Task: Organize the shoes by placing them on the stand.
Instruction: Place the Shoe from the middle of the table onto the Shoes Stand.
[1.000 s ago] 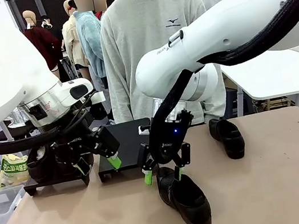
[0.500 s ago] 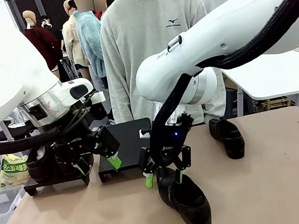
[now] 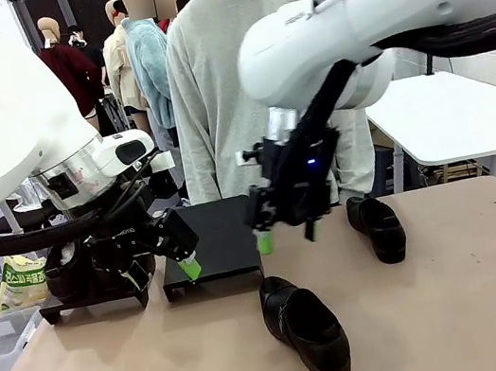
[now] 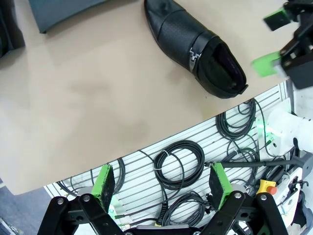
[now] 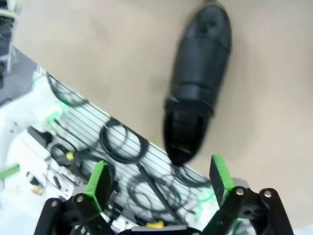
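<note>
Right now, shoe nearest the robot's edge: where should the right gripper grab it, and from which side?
Grip the shoe across its side walls at the buckled strap, just ahead of the opening, coming straight down. It sits on its sole with both sides free, and the rounded toe would likely slip from the fingers. The right gripper hangs open above it.

Bright, even indoor light covers the matte beige tabletop [image 3: 461,302]; the glossy black leather shoe [image 3: 304,327] at its middle casts only a faint soft shadow. The right wrist view is motion-blurred, the shoe smeared; the left wrist view is sharp, slightly bowed at its edges.
</note>
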{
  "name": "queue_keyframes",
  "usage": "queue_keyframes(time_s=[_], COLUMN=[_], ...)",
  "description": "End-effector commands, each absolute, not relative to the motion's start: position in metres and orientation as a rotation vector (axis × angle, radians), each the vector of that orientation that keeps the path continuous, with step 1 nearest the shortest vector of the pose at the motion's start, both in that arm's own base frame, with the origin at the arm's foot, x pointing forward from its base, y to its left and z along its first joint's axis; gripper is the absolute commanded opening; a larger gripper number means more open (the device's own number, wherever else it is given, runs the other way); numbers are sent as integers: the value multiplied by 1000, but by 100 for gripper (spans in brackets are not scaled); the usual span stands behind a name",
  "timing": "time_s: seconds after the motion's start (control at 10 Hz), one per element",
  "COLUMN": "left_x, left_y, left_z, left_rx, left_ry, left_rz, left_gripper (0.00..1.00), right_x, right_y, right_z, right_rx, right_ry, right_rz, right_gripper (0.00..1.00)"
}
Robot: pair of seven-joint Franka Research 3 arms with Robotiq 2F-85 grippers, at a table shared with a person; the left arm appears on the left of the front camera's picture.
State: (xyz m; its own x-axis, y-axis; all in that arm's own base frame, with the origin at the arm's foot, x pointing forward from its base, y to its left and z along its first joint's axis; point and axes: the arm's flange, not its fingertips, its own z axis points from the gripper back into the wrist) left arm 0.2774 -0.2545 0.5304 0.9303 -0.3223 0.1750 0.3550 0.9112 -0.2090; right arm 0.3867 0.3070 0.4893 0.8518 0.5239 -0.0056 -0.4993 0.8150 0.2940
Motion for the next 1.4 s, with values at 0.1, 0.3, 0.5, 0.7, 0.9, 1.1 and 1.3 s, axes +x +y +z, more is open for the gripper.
queue_keyframes(time_s=[0.1, 0.3, 0.5, 0.7, 0.9, 1.1, 1.3], left_x=[277, 254, 236, 238, 226, 226, 242], left_y=[-255, -311, -344, -364, -353, -353, -368], left_z=[530, 519, 502, 476, 474, 474, 461], left_rx=[-241, -237, -231, -186, -168, -168, -196], left_ry=[-138, -69, 61, 130, 88, 88, 101], left_rz=[-350, -241, -9, 165, 86, 86, 284], left_gripper=[100, 100, 100, 100, 100, 100, 100], right_x=[407, 417, 431, 443, 440, 440, 440], right_y=[215, 169, 140, 119, 123, 123, 123], right_z=[464, 457, 446, 432, 441, 441, 441], right_rx=[247, 236, 263, 297, 275, 275, 275], right_ry=[202, 216, 200, 192, 208, 208, 208], right_rz=[648, 689, 663, 627, 629, 629, 629], right_gripper=[100, 100, 100, 100, 100, 100, 100])
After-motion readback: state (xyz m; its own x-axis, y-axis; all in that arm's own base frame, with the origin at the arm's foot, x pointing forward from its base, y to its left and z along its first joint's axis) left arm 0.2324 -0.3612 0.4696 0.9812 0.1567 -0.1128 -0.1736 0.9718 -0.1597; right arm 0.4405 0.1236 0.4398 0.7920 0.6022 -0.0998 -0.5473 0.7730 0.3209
